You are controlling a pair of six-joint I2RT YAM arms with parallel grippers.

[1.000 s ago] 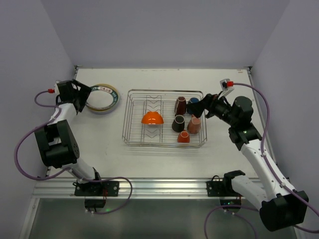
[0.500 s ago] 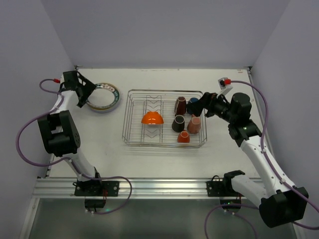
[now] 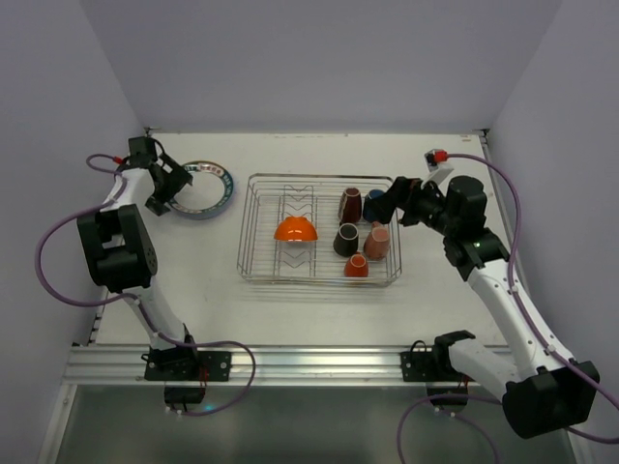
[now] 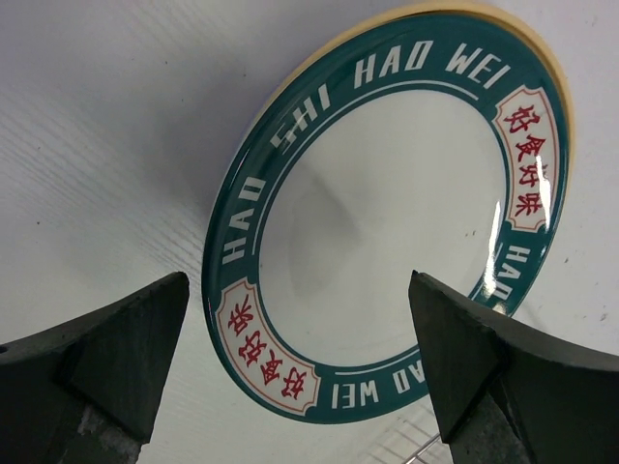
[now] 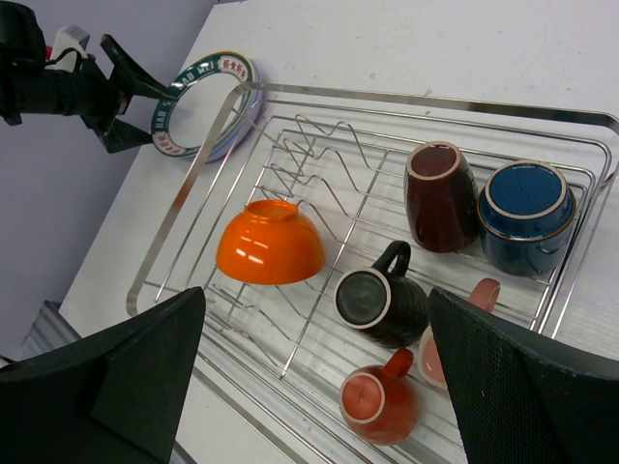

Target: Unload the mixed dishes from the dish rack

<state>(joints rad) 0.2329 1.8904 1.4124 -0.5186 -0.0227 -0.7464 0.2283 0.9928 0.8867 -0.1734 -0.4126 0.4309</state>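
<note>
The silver wire dish rack stands mid-table and also shows in the right wrist view. In it lie an upturned orange bowl and maroon, blue, black, pink and orange mugs. A dark-rimmed white plate tops a stack on the table left of the rack. My left gripper is open and empty above that plate's left edge. My right gripper is open and empty above the rack's right end.
The plate stack shows a cream rim under the top plate. Purple walls close the table at the back and both sides. Bare white tabletop lies in front of the rack.
My left wrist has swung toward the far left corner, its gripper staying by the plate's left edge. My right gripper has stayed over the rack's right end.
</note>
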